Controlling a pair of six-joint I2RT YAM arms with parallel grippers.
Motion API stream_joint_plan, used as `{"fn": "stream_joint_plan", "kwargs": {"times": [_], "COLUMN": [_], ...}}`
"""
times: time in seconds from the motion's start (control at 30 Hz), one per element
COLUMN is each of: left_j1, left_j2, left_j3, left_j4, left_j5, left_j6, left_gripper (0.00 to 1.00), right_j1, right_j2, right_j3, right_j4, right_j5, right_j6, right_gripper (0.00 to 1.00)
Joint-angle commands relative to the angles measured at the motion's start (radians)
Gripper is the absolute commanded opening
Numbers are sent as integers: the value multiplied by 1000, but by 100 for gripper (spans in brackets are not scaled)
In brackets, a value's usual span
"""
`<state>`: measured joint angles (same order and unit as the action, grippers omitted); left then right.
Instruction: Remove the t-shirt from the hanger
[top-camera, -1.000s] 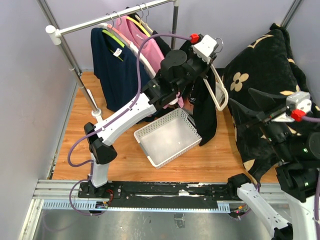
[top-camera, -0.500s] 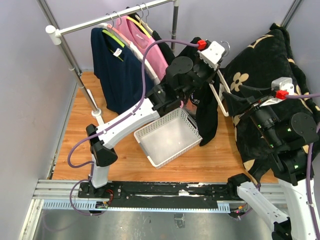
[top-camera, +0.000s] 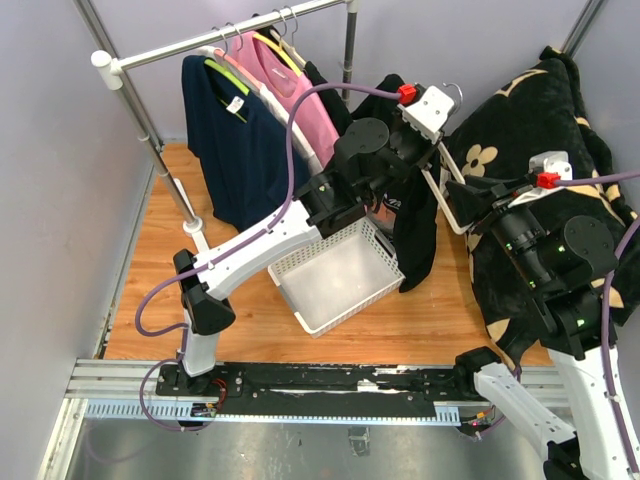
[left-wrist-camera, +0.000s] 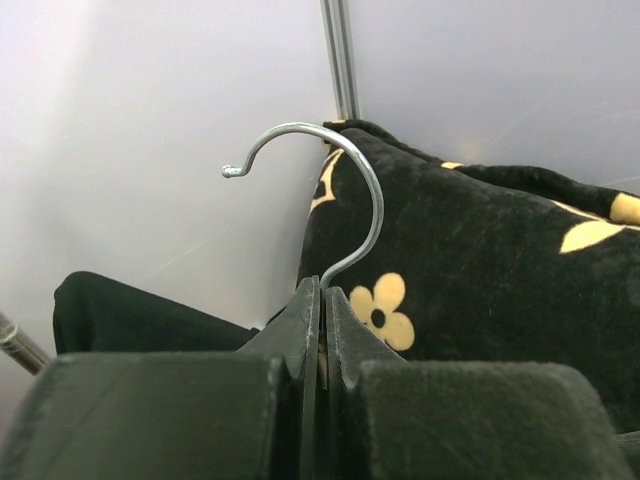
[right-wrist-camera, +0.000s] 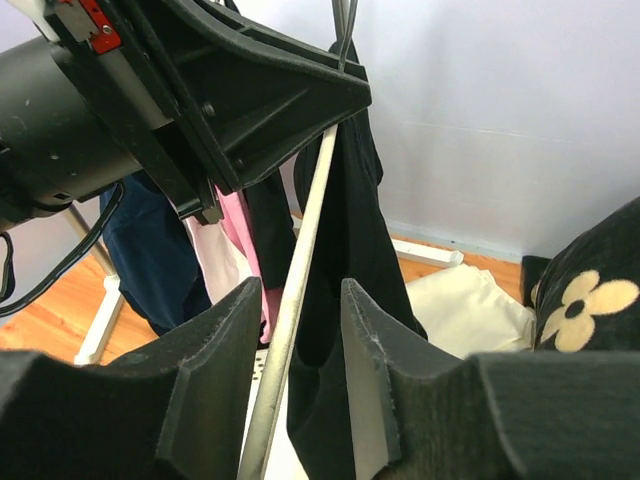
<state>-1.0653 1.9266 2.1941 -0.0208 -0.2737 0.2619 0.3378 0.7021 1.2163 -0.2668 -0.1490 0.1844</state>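
Top view: the black t-shirt (top-camera: 412, 235) is found hanging from a white hanger (top-camera: 450, 205), which is held clear of the rail (top-camera: 220, 35) by the left arm (top-camera: 270, 235). It hangs above the table (top-camera: 160, 300), just beyond a white basket (top-camera: 335, 275). The hanger limb nearer the right arm (top-camera: 560, 250) shows bare, and a black flowered cushion (top-camera: 510, 110) lies behind. The state of either set of fingers cannot be told from here. Left wrist view: the left fingers (left-wrist-camera: 305, 325) are seen pressed together on the neck of the wire hook (left-wrist-camera: 370, 200), which stands upright and engaged on nothing. Right wrist view: the right fingers (right-wrist-camera: 370, 340) are apart. The bare white limb runs down through the gap between them, apparently untouched, and the t-shirt hangs just behind it. The step in hand is judged to be the right arm's take on the bare hanger limb, so that the left fingers can let go of the hook. It is advised that the bare bar alone be caught, with the fingers not shifted toward the fabric before closing. The left clamp is best opened next, once the right fingers hold the limb. Two risks are noted: the thin wire neck may twist within the left fingers under load, and the neckline may snag on the limb's end.
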Motion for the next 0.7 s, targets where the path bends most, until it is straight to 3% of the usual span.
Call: {"fn": "stream_joint_plan", "kwargs": {"times": [0.0,0.27,0.4,0.53,0.6,0.67], "left_j1": [-19,-24,-25,-24,-24,-25], "left_j2": [-60,-78,-91,-106,-113,-128], "left_j3": [-14,-48,-70,-91,-98,-107], "left_j4": [100,115,124,128,128,127], "left_j5": [-15,-17,-18,-13,-12,-11], "left_j6": [16,14,23,36,44,54], "left_gripper": [0,1,2,19,37,62], "right_j1": [9,9,9,9,9,9], "right_j2": [-8,-26,-38,-44,-46,-50], "right_j3": [-17,-34,-38,-38,-37,-37], "right_j4": [22,44,54,57,57,57], "right_j5": [30,60,75,84,87,95], "right_j6": [12,9,3,-7,-11,-19], "right_gripper": [33,1,1,1,1,1]}}
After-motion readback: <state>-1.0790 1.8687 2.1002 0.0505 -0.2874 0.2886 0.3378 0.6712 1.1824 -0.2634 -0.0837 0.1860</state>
